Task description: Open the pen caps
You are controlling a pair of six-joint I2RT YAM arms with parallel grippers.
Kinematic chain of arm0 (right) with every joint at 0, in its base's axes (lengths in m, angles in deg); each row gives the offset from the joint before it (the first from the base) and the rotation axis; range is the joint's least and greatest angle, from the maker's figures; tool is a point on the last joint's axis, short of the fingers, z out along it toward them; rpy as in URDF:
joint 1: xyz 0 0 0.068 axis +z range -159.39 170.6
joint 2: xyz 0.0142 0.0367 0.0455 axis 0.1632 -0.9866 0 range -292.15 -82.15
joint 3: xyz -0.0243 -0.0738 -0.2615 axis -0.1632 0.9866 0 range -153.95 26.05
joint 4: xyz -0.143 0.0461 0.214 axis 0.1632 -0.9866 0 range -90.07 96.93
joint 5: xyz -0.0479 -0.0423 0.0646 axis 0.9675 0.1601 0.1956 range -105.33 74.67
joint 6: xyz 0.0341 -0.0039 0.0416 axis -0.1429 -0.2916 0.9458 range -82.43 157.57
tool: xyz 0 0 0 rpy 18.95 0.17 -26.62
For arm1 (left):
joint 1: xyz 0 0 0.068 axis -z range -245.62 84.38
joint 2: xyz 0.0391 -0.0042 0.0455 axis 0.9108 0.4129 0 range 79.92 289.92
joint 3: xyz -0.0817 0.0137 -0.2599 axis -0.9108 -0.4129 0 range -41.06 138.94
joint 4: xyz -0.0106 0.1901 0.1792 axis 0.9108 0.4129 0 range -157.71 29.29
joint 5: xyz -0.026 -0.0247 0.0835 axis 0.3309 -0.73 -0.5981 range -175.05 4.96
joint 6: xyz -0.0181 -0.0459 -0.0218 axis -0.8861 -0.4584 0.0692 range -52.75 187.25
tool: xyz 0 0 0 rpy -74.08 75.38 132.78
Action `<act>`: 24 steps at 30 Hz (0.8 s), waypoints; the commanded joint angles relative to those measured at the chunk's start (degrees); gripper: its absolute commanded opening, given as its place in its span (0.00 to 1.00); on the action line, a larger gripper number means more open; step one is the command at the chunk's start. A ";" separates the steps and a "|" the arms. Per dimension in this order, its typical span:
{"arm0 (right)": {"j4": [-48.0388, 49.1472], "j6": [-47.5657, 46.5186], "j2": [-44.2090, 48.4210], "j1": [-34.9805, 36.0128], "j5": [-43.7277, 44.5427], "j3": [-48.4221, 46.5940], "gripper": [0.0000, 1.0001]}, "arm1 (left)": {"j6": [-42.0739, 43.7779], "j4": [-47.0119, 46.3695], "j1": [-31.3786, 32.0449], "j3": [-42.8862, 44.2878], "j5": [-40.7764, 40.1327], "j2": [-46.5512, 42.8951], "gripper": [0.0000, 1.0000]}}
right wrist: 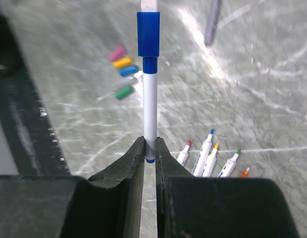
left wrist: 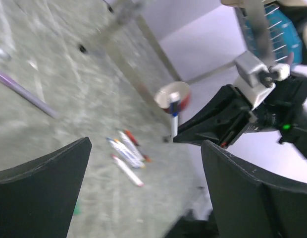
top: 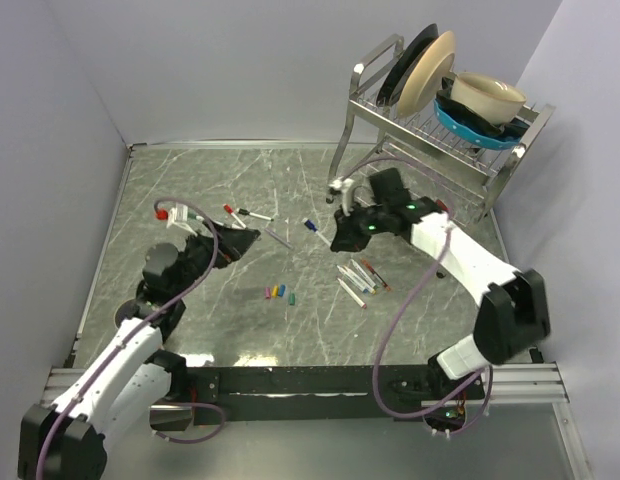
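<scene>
From above, the right gripper (top: 342, 240) pinches a blue marker (top: 316, 230), its capped end pointing left toward the wide-open left gripper (top: 252, 238). Left wrist: the marker stands ahead between those spread jaws. Right wrist: the jaws clamp the barrel's tail, with the blue cap (right wrist: 148, 33) at the far tip.

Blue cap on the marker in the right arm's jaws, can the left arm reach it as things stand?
Probably yes. The left gripper, jaws wide open, faces the blue cap, which sticks out clear of the right gripper shut on the other end of the marker. Nothing shows between them.
</scene>
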 commanded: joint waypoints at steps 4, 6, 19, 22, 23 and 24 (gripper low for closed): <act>1.27 -2.32 4.17 -3.70 -15.44 4.66 0.00 | -12.20 -22.03 13.53 4.06 -6.32 8.07 0.99; 1.10 -2.15 4.17 -3.70 -16.93 4.31 0.00 | -10.26 -21.49 17.39 6.69 -10.11 11.49 0.99; 0.31 -1.88 3.38 -3.61 -20.98 3.78 0.00 | -9.99 -5.68 24.89 16.45 -25.32 23.72 0.76; 0.65 -1.71 2.86 -3.61 -20.46 3.87 0.00 | -9.99 -6.02 25.85 18.13 -24.36 26.71 0.71; 0.57 -1.53 2.68 -3.53 -20.28 3.78 0.00 | -10.08 -6.28 26.03 18.30 -24.09 27.42 0.70; 0.65 -1.53 2.42 -3.61 -20.11 3.87 0.00 | -10.26 -6.29 26.38 18.83 -24.09 28.29 0.68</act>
